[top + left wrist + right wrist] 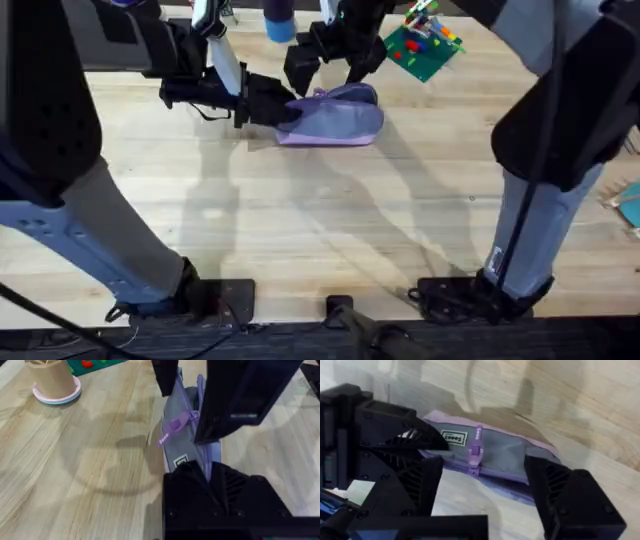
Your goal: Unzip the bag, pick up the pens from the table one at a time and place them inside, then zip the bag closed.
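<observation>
The lavender pencil pouch [335,120] lies at the far middle of the wooden table [320,230], long axis left to right. The left gripper [285,108] pinches its left end; the right gripper [482,485], fingers spread and empty, hovers just short of the zipper pull [475,452] (nearer arm).

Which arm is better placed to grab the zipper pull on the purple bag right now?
Right. The right claw is open and lined up on the zipper pull, while the left claw is clamped on the end of the bag, apparently bracing it.
</observation>
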Robot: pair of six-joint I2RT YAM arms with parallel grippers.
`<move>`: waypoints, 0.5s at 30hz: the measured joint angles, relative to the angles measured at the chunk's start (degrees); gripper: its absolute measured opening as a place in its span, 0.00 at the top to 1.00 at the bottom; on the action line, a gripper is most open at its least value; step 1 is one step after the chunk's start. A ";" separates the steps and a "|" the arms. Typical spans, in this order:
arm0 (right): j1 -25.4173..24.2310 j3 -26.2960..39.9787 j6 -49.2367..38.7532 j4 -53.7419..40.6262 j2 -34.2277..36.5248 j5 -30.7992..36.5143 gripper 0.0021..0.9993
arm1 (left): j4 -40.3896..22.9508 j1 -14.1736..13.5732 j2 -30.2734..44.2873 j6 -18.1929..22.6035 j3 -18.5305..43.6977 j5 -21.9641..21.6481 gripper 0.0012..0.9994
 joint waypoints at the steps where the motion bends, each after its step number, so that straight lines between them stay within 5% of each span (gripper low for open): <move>1: 0.02 0.00 -0.07 -0.07 0.26 0.00 0.04 | 0.00 0.00 0.00 0.00 0.00 0.00 0.96; 7: 0.13 0.00 -0.15 0.06 1.24 -0.85 0.11 | -0.02 0.00 0.00 0.00 0.00 -0.24 0.96; 15: 0.17 0.00 -0.18 -0.70 1.24 -0.88 0.48 | -0.07 0.00 0.00 -0.01 0.00 -0.24 0.96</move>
